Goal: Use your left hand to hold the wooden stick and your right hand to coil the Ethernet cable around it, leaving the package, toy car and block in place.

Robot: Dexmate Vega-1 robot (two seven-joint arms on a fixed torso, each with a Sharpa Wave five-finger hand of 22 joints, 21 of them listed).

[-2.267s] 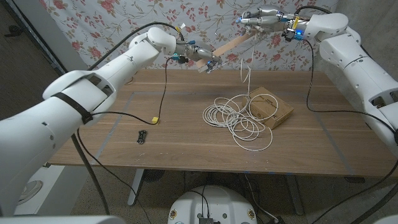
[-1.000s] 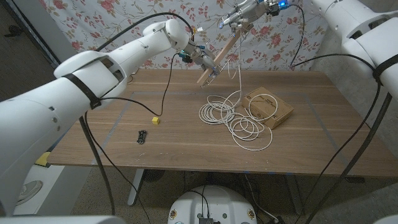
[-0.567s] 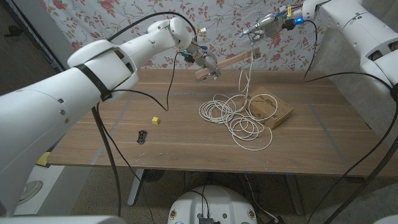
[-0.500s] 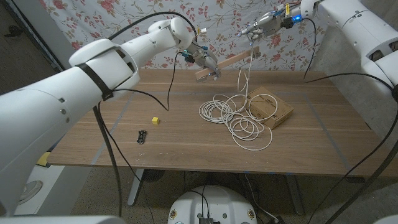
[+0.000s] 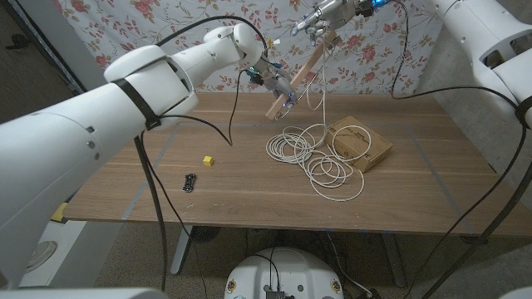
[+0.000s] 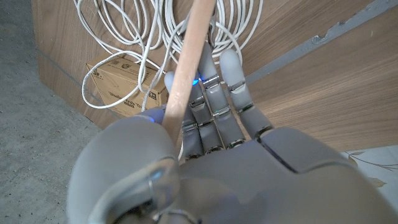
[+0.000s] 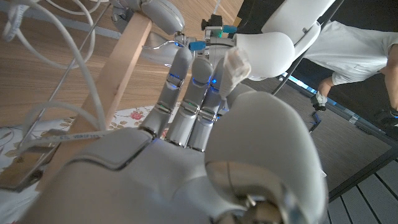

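Gripping the wooden stick [image 5: 301, 73] by its lower end, your left hand [image 5: 272, 81] tilts it above the table's [image 5: 249, 199] far edge, and your right hand [image 5: 322, 14] pinches the Ethernet cable [image 5: 315, 98] at its top. Loose coils lie mid-table against the package [image 5: 363, 143]; the block [image 5: 207, 160] and toy car [image 5: 190, 182] sit well apart to the left, open wood around them.

Faint, unreadable print on the package [image 6: 118, 78] and Ethernet cable [image 7: 81, 133].
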